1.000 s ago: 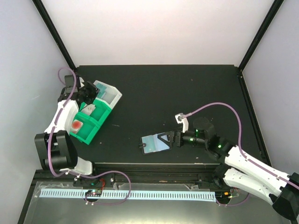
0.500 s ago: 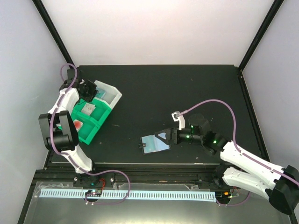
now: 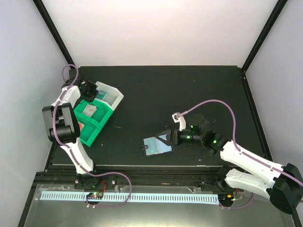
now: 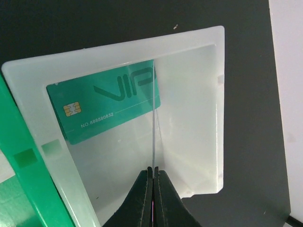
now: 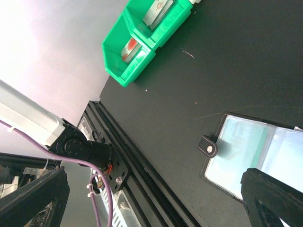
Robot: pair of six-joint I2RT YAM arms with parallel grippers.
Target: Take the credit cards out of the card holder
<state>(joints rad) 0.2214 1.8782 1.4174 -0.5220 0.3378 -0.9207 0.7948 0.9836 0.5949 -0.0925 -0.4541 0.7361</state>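
The card holder (image 3: 157, 144) lies open on the black table, its pale blue clear pockets facing up; it also shows in the right wrist view (image 5: 246, 151). My right gripper (image 3: 167, 137) is open, its jaws wide apart, one finger (image 5: 272, 198) over the holder's right part. My left gripper (image 4: 153, 172) is shut on a thin pale card (image 4: 154, 123), seen edge-on, above the white bin (image 4: 113, 47). A teal card (image 4: 104, 106) lies flat in that bin. A pale card (image 5: 158, 10) and a card with a red mark (image 5: 131, 46) lie in the green bin (image 5: 142, 42).
The green bin (image 3: 93, 125) and the white bin (image 3: 113, 96) stand together at the table's left side. The table's front rail (image 5: 142, 170) runs close under the holder. The side walls stand near both arms.
My left arm has swung back and holds the card over the white bin. My right gripper has moved left, over the card holder's right part.
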